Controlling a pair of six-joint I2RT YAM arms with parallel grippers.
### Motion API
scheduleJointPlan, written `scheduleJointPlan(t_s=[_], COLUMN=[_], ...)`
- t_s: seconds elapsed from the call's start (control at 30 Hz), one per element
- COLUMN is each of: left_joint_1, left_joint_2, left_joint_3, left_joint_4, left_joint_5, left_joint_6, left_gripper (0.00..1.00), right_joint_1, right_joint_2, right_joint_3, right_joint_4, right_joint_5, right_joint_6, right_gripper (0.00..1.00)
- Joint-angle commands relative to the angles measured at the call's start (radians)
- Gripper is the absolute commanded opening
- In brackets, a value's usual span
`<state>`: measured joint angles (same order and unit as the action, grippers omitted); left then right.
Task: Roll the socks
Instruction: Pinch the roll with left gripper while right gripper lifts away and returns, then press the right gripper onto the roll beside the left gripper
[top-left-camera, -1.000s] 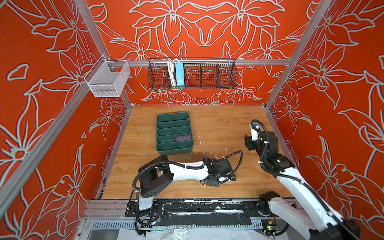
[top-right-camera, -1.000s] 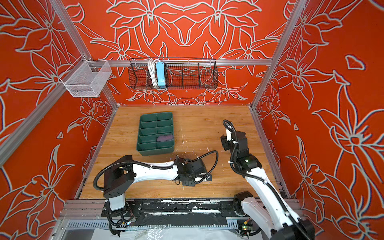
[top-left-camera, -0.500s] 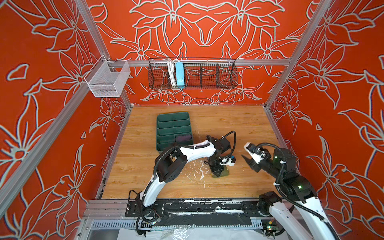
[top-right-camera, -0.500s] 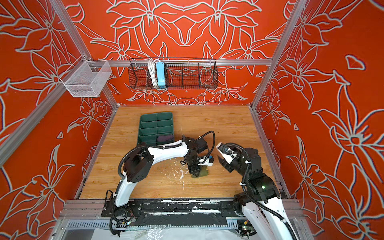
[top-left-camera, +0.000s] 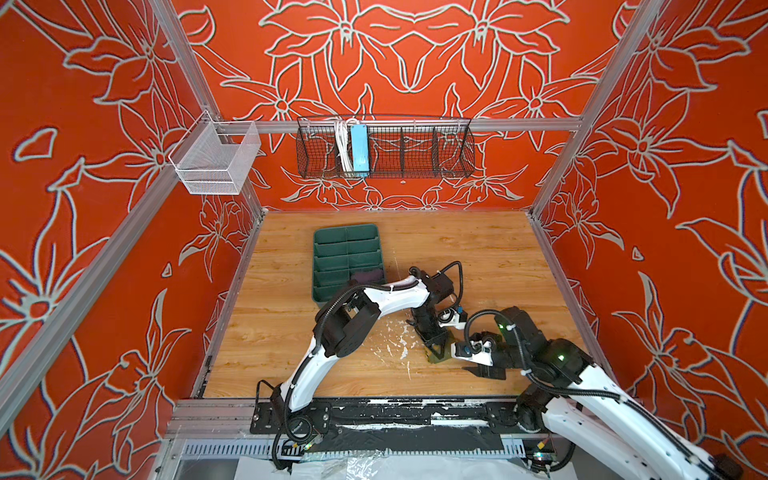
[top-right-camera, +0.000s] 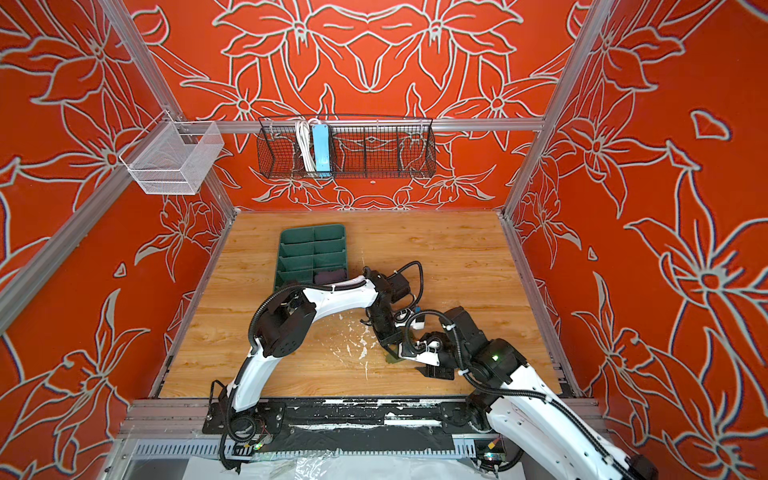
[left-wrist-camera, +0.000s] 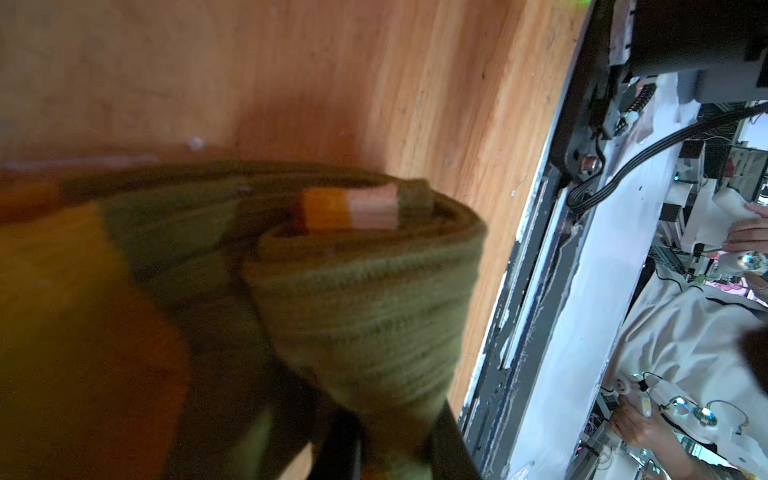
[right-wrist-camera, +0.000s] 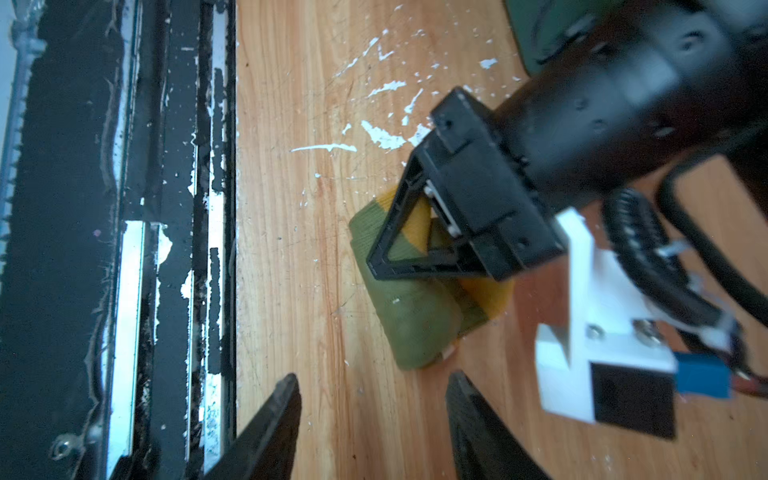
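The olive green sock (top-left-camera: 439, 358) (top-right-camera: 391, 359) is a loose, partly made roll on the wooden floor near the front middle. My left gripper (top-left-camera: 433, 348) (top-right-camera: 387, 344) comes down on it and is shut on the roll (left-wrist-camera: 365, 299), with mustard and cream bands showing at the roll's end. In the right wrist view the roll (right-wrist-camera: 415, 316) lies just ahead of my right gripper (right-wrist-camera: 373, 380), which is open with only bare wood between its fingers. In both top views the right gripper (top-left-camera: 464, 358) (top-right-camera: 411, 360) sits right beside the roll. A purple sock (top-left-camera: 368, 276) (top-right-camera: 330, 275) lies rolled in the tray.
The dark green divided tray (top-left-camera: 345, 241) (top-right-camera: 311, 241) stands behind the left arm. White flecks mark the wood (right-wrist-camera: 382, 137). The black front rail (right-wrist-camera: 124, 249) runs close to the sock. A black wire basket (top-left-camera: 386, 145) and a white mesh basket (top-left-camera: 216, 160) hang on the walls.
My right arm has swung down from the right side and reached in to the sock. My left arm still holds the roll near the front.
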<state>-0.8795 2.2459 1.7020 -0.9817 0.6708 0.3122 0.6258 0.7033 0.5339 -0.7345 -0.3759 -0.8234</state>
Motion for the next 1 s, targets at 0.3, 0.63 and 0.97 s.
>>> scheduleJointPlan(t_s=[0.3,0.63,0.97], left_joint_1=[-0.016,-0.015,-0.013], left_joint_2=[0.088,0.072,-0.049], left_joint_3=[-0.074,-0.059,-0.122], left_joint_4=[-0.039,-0.072,0.025], left_joint_5=[-0.128,-0.147,-0.233], left_joint_6=[-0.001,0.031,0.022], left_gripper=[0.0,0.0,0.29], right_joint_1=[0.139,0.162,0.194], right_joint_2=[0.366,0.469,0.542], right_joint_3=[-0.002,-0.04,-0.022], right_joint_4=[0.265,0.36,0.324], right_joint_5=[0.298,0.401,0.409], right_joint_6=[-0.039,-0.008,0.039], right_gripper=[0.57,0.43,0.0])
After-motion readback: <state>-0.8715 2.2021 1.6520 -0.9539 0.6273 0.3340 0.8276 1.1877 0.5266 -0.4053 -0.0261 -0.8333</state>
